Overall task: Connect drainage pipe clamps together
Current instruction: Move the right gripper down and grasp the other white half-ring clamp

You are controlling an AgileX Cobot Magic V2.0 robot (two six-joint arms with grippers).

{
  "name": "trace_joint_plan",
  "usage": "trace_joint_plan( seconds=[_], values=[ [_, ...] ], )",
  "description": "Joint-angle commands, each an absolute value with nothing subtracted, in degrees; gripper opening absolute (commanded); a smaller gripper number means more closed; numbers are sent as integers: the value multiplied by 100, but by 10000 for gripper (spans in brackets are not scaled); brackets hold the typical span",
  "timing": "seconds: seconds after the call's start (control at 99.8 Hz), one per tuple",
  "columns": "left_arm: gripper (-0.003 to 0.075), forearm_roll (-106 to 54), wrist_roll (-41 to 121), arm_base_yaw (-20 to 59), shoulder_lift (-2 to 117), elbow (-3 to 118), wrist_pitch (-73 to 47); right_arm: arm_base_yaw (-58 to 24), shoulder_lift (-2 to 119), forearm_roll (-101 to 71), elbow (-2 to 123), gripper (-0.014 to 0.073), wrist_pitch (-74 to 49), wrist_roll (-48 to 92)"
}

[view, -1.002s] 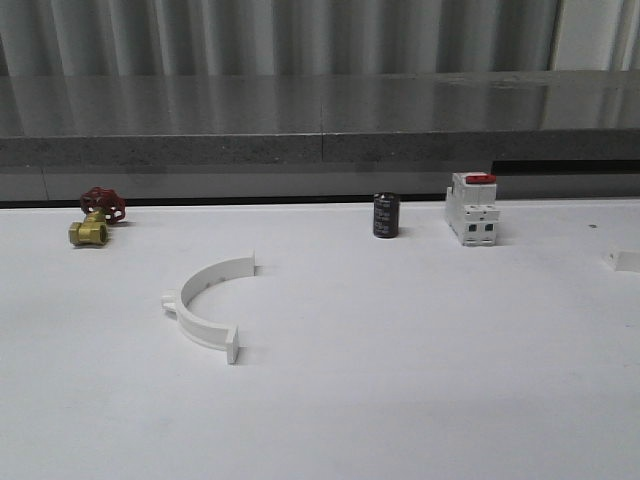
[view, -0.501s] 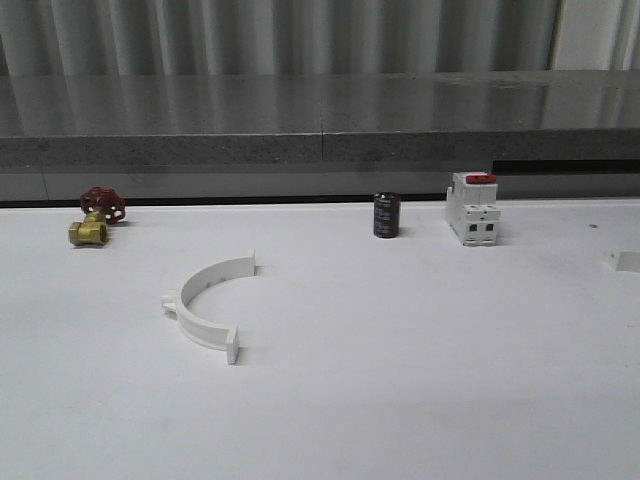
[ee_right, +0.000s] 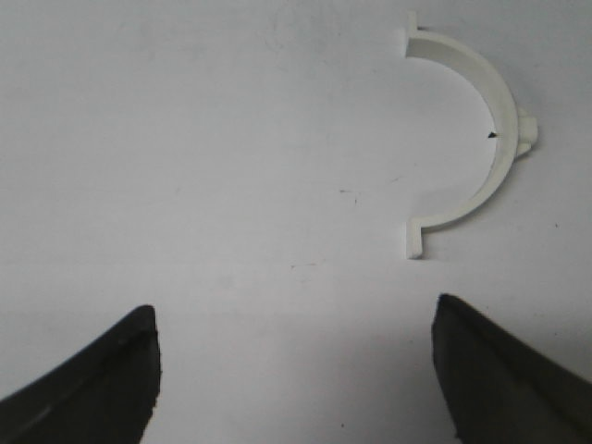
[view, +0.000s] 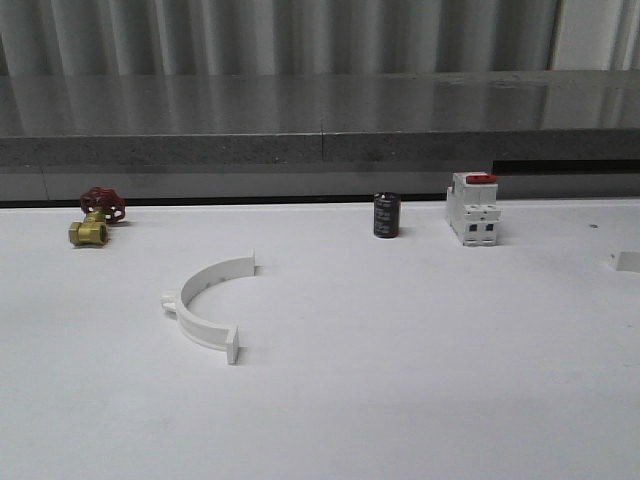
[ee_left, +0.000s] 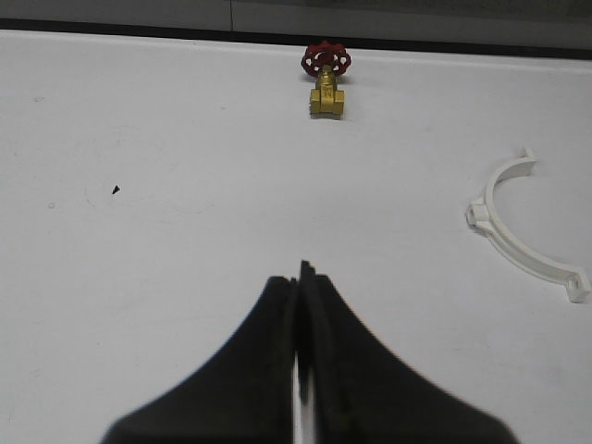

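One white half-ring drainage pipe clamp (view: 183, 303) lies flat on the white table, left of the middle, its open side facing right. The same half (ee_left: 481, 215) lies off to one side of my left gripper (ee_left: 298, 277), well apart from it. That gripper's black jaws are pressed together with nothing between them. Another white half-ring clamp (ee_right: 502, 111) lies on the table ahead of my right gripper (ee_right: 294, 314). The right gripper is open wide, with only bare table between its fingers.
A brass valve with a red handwheel (view: 95, 218) stands at the back left. A black cylinder (view: 386, 215) and a white switch block with a red top (view: 472, 208) stand at the back, right of centre. A small white piece (view: 627, 262) is cut off by the right edge.
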State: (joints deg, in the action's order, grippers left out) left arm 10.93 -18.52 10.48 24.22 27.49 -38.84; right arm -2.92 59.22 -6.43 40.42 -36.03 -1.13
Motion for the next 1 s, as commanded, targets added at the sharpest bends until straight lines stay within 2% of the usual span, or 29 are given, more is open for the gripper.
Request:
trace_joint_plan(
  seconds=[0.0, 0.17, 0.351, 0.692, 0.992],
  values=[
    [-20, 1124, -1847, 1018, 2452, 2905, -3547, -118, 6099, -738, 4528, 615, -3430, -121],
    [-20, 1124, -1847, 1018, 2452, 2905, -3547, 653, 6929, -738, 5308, 615, -4015, -88],
    [-20, 1124, -1847, 1018, 2452, 2905, -3547, 1284, 7971, -738, 5945, 613, -3917, 332],
    [-20, 1124, -1847, 1018, 2452, 2905, -3547, 1476, 9847, -738, 6884, 613, -3927, 1190],
    [-20, 1124, -1847, 1018, 2452, 2905, -3547, 1476, 10578, -731, 7184, 613, -3824, 1354]
  ],
)
